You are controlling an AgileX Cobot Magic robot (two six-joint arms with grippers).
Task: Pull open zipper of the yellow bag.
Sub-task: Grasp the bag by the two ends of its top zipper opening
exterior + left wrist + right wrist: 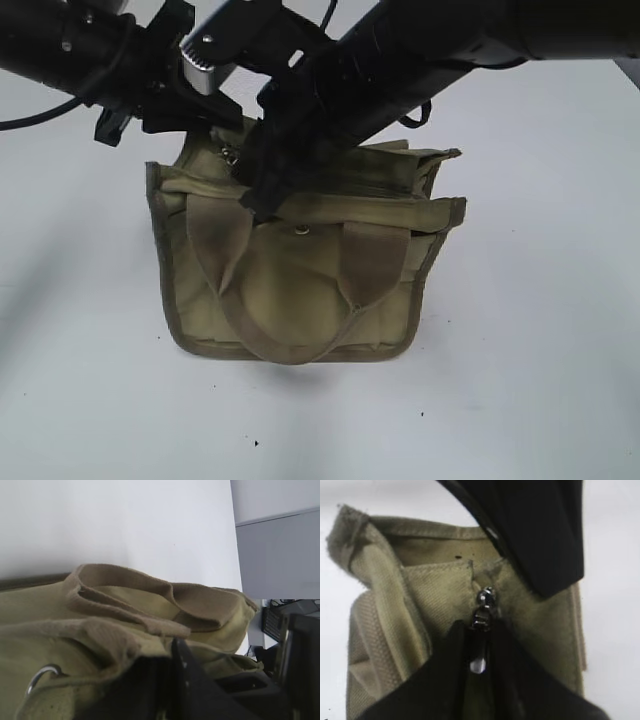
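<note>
Yellow bag [300,270], upright; top hidden under both arms. Right gripper [479,645] clamped on zipper [484,607] pull tab. Left gripper [172,680] closed, its hold obscured.

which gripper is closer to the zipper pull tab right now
Right. The right gripper has its fingers closed around the zipper pull tab. The left gripper is clamped on the yellow bag fabric, away from the tab.

Legible text, labels, brands, numbers, signs: none found in any view. Olive-yellow canvas tote bag [300,270]: fabric faces plain, no printed mark. Small metal snap [302,230] on its front: possibly embossed, too small and blurred to read.
</note>
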